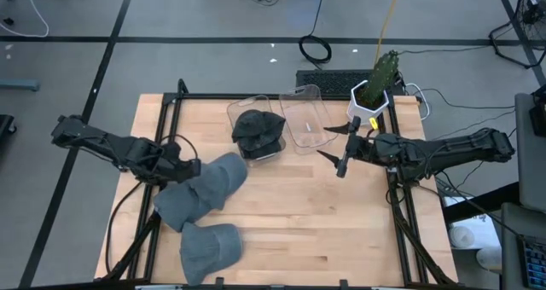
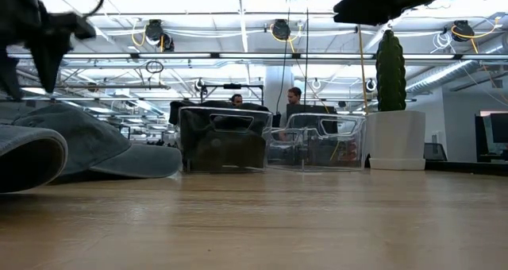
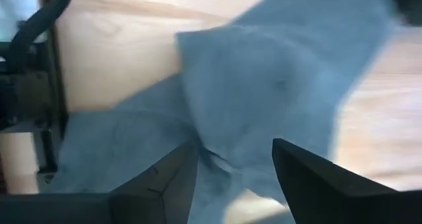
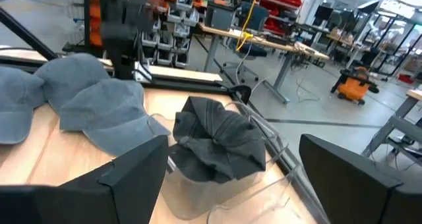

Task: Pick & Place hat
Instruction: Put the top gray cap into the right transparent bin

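Observation:
Three grey caps lie on the table's left part: one (image 1: 220, 177) nearest the middle, one (image 1: 177, 205) beside it, one (image 1: 209, 247) by the near edge. A dark cap (image 1: 256, 128) sits crumpled in a clear bin (image 1: 243, 107); it also shows in the right wrist view (image 4: 217, 145). My left gripper (image 1: 185, 166) hangs open just above the grey caps, its fingers over the place where two caps meet. My right gripper (image 1: 334, 145) is open and held above the table, right of an empty second clear bin (image 1: 305, 118).
A potted cactus (image 1: 375, 85) in a white pot stands at the far right, behind my right gripper. A black frame rail (image 1: 281, 96) runs along the table's far edge. Bare wood (image 1: 324, 222) stretches across the near right. People stand beyond the bins (image 2: 294, 103).

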Controlling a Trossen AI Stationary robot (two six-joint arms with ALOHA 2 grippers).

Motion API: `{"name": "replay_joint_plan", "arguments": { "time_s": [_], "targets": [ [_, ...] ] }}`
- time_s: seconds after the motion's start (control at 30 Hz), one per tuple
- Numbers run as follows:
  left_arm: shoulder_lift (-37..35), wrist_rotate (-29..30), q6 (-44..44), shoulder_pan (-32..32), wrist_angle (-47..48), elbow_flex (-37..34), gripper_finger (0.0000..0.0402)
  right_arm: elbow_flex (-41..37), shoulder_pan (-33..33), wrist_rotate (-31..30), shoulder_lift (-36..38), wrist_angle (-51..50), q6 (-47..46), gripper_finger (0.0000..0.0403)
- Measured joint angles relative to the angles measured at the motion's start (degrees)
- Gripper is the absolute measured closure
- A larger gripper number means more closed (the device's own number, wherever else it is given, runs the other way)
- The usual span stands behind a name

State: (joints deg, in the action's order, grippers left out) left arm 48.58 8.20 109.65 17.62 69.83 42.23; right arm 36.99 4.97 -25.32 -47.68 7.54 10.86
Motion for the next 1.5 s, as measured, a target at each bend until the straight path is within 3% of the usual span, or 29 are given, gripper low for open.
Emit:
{"name": "replay_joint_plan", "arguments": {
  "time_s": [0.07, 0.27, 0.43, 0.57, 1.0, 1.17, 1.3, 1.5],
  "targets": [
    [1.06, -1.95, -0.34, -0.91, -0.16, -1.99, 0.0198, 0.0, 0.0, 0.01, 0.08, 0.49, 0.14, 0.0074],
    [2.29, 0.11, -1.05, -2.65, -5.04, -2.36, 0.02, 0.0, 0.0, 0.02, 0.22, -0.02, -0.05, 0.0074],
    [3.22, -9.25, -0.65, -5.78, -11.44, -5.88, 0.0207, 0.0, 0.0, 0.05, 0.24, 0.08, -0.39, 0.0074],
    [5.29, -10.69, -6.8, -6.75, -18.64, -8.73, 0.0221, 0.0, 0.0, 0.07, 0.24, -0.23, -0.75, 0.0074],
    [13.93, -8.66, -37.84, -7.64, -55.05, -11.22, 0.0275, 0.0, 0.0, 0.09, 0.24, -0.51, -0.58, 0.0074],
    [16.09, -12.69, -59.69, -6.96, -70.86, -10.0, 0.0291, 0.0, 0.0, 0.09, 0.22, -0.51, -0.58, 0.0074],
    [16.08, -9.78, -67.49, -5.65, -67.01, -2.84, 0.032, 0.0, 0.0, 0.09, 0.2, -0.6, -0.58, 0.0074],
    [21.73, 4.51, -82.61, 2.29, -39.18, 18.72, 0.0392, -0.98, -0.17, -0.05, 0.13, 1.0, -0.68, 0.0074]
  ]
}}
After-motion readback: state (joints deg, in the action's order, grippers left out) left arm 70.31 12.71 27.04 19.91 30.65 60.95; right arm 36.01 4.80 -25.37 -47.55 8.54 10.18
